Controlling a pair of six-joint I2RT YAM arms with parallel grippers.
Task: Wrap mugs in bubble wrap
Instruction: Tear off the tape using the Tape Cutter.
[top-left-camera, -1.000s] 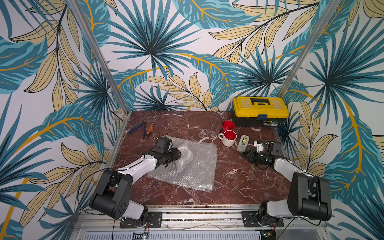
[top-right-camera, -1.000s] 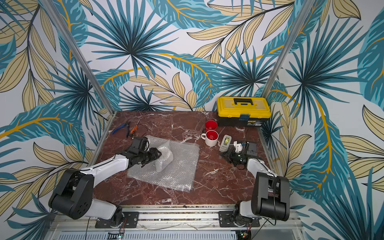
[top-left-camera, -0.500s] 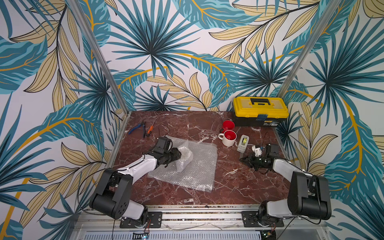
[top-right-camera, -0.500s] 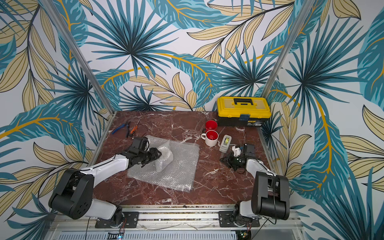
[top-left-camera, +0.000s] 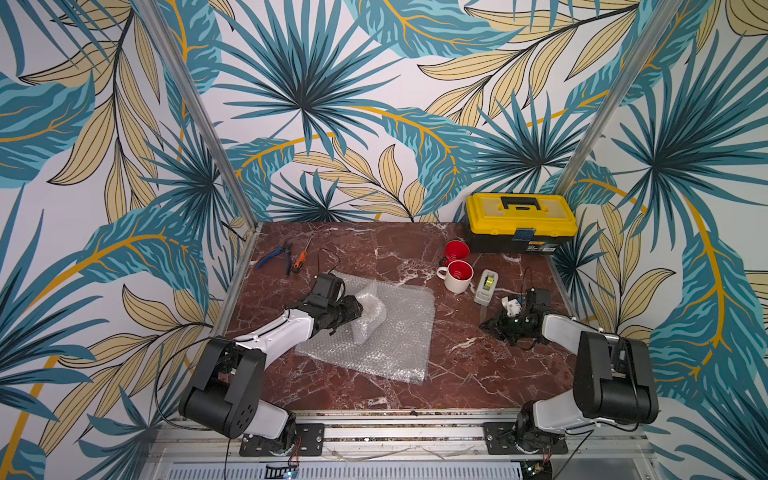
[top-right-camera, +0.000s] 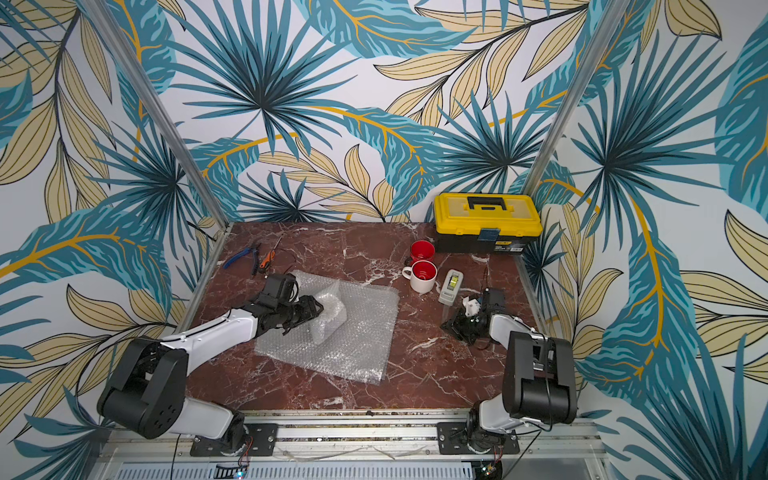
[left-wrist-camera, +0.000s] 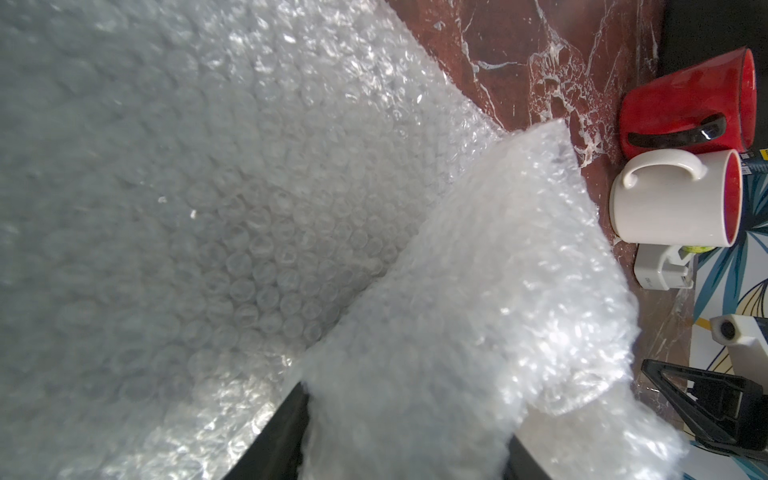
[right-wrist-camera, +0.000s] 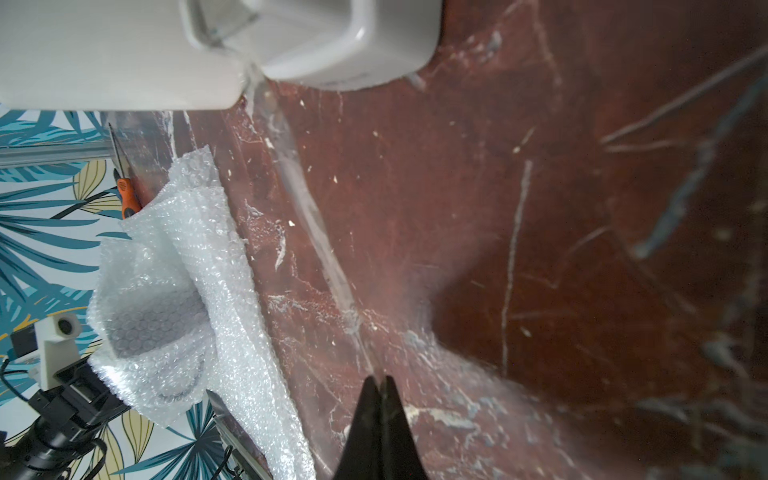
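- Red marble worktop (top-left-camera: 457, 374), leaf-print walls.
- Left jaws clamp the wrapped mug (right-wrist-camera: 156, 328). The bundle sits between them, near the middle of the bubble wrap (top-left-camera: 390, 336).
- Right jaws are pressed together, pinching tape (right-wrist-camera: 307, 208) drawn from the dispenser (top-left-camera: 486, 286).
- Red mug (top-left-camera: 456, 250) and white mug (top-left-camera: 459, 276) stand upright beside the dispenser, clear of both jaws.

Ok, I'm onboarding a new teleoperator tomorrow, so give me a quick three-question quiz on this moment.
1. True or false: the red mug is already wrapped.
2. What does the left gripper hold? A) blue pliers B) a bubble-wrapped mug C) yellow toolbox
3. Fill in: the right gripper is shut on a clear strip of ____ drawn from the grey dispenser.
Key: 1 false; 2 B; 3 tape.
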